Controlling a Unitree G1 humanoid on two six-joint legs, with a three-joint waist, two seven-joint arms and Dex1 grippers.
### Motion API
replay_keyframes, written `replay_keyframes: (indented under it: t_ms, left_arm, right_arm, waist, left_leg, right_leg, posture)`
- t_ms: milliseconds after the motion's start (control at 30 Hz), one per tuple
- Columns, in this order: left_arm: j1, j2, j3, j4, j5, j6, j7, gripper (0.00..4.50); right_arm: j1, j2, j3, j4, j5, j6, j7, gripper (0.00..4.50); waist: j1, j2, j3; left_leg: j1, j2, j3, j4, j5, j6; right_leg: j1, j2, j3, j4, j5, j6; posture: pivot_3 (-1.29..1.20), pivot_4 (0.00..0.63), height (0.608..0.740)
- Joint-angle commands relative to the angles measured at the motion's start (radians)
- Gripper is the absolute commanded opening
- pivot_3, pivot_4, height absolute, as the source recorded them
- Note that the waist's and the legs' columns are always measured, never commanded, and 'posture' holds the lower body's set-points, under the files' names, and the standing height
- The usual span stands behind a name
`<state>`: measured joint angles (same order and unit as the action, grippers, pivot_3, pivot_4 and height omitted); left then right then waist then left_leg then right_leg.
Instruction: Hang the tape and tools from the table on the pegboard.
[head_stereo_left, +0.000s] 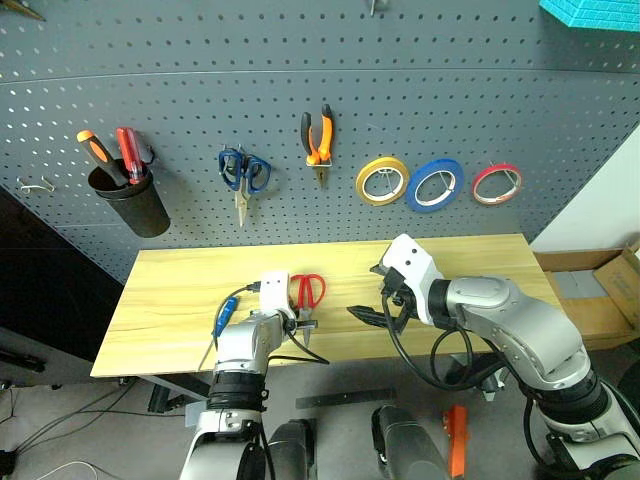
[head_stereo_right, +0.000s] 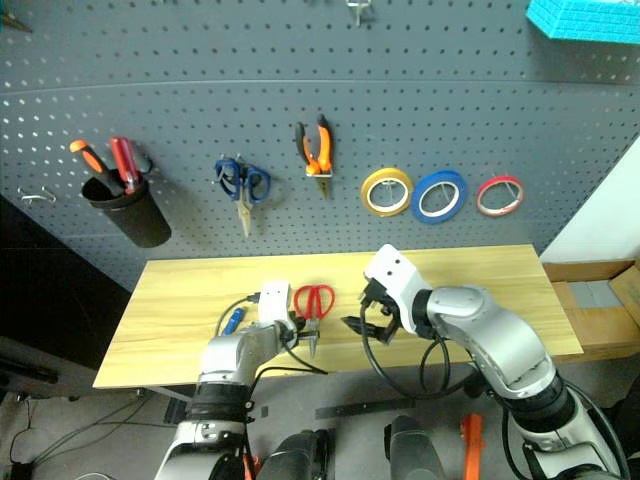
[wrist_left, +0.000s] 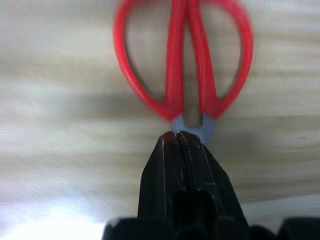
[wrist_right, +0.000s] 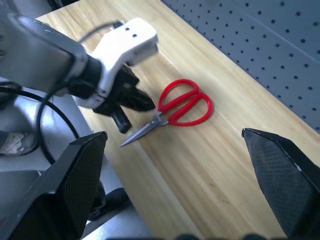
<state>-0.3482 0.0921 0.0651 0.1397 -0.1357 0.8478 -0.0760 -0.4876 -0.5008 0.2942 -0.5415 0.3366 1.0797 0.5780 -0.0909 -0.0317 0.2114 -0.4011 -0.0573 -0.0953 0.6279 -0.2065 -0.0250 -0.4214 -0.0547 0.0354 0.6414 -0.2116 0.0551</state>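
Note:
Red-handled scissors (head_stereo_left: 310, 290) (wrist_left: 125, 65) lie on the wood table (head_stereo_left: 480, 270) near its front edge. My left gripper (head_stereo_left: 303, 322) (wrist_left: 179, 134) is shut on them at the pivot, the blades sticking out past its fingers. My right gripper (head_stereo_left: 375, 305) hovers open just right of the scissors, holding nothing. A blue-handled screwdriver (head_stereo_left: 224, 318) lies on the table left of my left gripper. On the pegboard (head_stereo_left: 500, 90) hang the orange-and-black pliers (head_stereo_left: 318, 135) and the blue tape (head_stereo_left: 435, 185).
A yellow roll (head_stereo_left: 382, 181) and a red roll (head_stereo_left: 497, 184) hang either side of the blue tape. Blue-handled scissors (head_stereo_left: 243, 175) and a black cup (head_stereo_left: 135, 205) with two screwdrivers hang at left. A cardboard box (head_stereo_left: 600, 290) stands right of the table.

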Motion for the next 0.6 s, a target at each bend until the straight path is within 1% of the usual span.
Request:
replay_keyframes:
  t_ms: [33,100,167,267,300,367,467,600]
  left_arm:
    - [0.084,0.083,-0.054,-0.171,0.038,-0.166,-0.077,0.02]
    - [0.135,0.107,-0.050,-0.218,0.040,-0.182,-0.081,0.02]
    - [0.168,0.087,0.000,-0.245,0.007,-0.133,-0.056,0.02]
    - [0.172,0.065,0.037,-0.280,-0.036,-0.041,-0.053,0.02]
    - [0.166,0.060,0.043,-0.290,-0.046,-0.012,-0.055,0.18]
    - [0.147,0.054,0.047,-0.300,-0.063,0.031,-0.062,0.61]
    - [0.102,0.039,0.042,-0.291,-0.076,0.080,-0.055,1.61]
    - [0.044,-0.023,0.053,-0.260,-0.097,0.141,-0.022,3.04]
  right_arm:
    - [-0.015,0.006,-0.038,-0.025,0.008,-0.031,-0.010,4.50]
    - [-0.014,0.004,-0.040,-0.025,0.010,-0.034,-0.010,4.50]
    - [-0.010,0.000,-0.041,-0.024,0.012,-0.039,-0.008,4.50]
    - [-0.008,-0.008,-0.040,-0.021,0.013,-0.046,0.000,4.50]
    - [-0.009,-0.011,-0.041,-0.019,0.013,-0.047,0.003,4.50]
    - [-0.010,-0.017,-0.042,-0.016,0.015,-0.048,0.009,4.50]
    - [-0.004,-0.034,-0.041,-0.017,0.017,-0.043,0.021,4.50]
    - [0.007,-0.071,-0.046,-0.019,0.032,-0.024,0.051,4.50]
  waist:
    - [-0.001,0.000,0.000]
    - [0.001,0.000,0.000]
    - [0.004,0.000,0.000]
    - [0.005,-0.001,0.001]
    - [0.005,-0.001,0.001]
    - [0.005,-0.002,0.001]
    - [0.005,-0.003,0.003]
    - [0.006,-0.005,0.005]
  left_leg:
    - [0.000,0.000,0.000,0.000,0.000,0.000]
    - [0.000,0.000,0.000,0.000,0.000,0.000]
    - [0.000,0.000,0.000,0.000,-0.001,0.001]
    - [-0.001,0.000,0.000,0.000,-0.001,0.002]
    - [-0.001,0.000,-0.001,0.000,-0.001,0.002]
    - [-0.001,0.000,-0.001,0.000,-0.001,0.002]
    - [-0.001,0.000,-0.001,0.000,-0.001,0.002]
    - [-0.001,0.000,-0.001,0.000,-0.001,0.002]
  right_leg:
    - [0.000,0.000,0.000,0.000,0.000,0.000]
    - [0.000,0.000,0.001,0.000,0.000,-0.001]
    - [0.000,-0.001,0.001,-0.001,0.000,-0.001]
    - [0.000,-0.001,0.000,-0.002,0.000,-0.001]
    - [0.000,-0.001,-0.001,-0.002,0.000,-0.001]
    - [0.000,-0.001,-0.001,-0.002,-0.001,-0.001]
    - [0.000,0.000,-0.001,-0.002,-0.001,-0.001]
    - [0.001,0.000,-0.001,-0.003,-0.001,0.000]
  posture:
    - [-0.19,0.195,0.740]
    - [-0.18,0.194,0.740]
    - [-0.18,0.193,0.740]
    - [-0.17,0.194,0.740]
    - [-0.17,0.196,0.740]
    - [-0.17,0.200,0.740]
    - [-0.16,0.205,0.740]
    - [-0.16,0.211,0.740]
